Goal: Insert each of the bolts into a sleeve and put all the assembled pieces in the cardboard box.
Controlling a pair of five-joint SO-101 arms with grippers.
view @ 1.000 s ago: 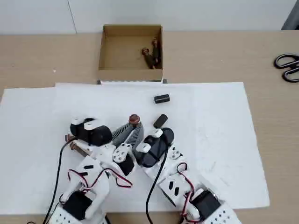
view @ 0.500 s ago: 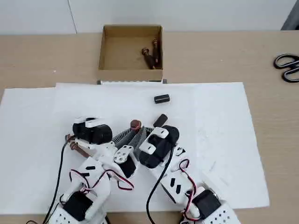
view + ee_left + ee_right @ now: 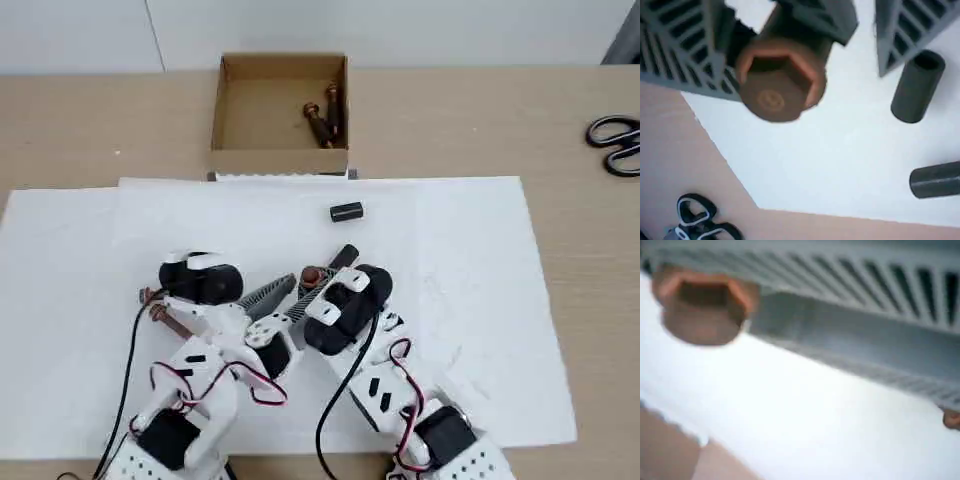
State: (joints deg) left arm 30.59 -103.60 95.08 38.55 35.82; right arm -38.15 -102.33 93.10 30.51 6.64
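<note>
Left wrist view: the right hand pinches a bolt point(image 3: 779, 82) between its fingers.

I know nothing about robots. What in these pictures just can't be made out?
Bolt shank: left wrist view, gripped inside the right claw.
Loose bolts: high view, partly under the left arm; count unclear.
Scissors: high view, cut by the right edge.
Assembled pieces in the cardboard box: high view, too small to count.
Brown bit: right wrist view, blurred and cut by the edge.
</note>
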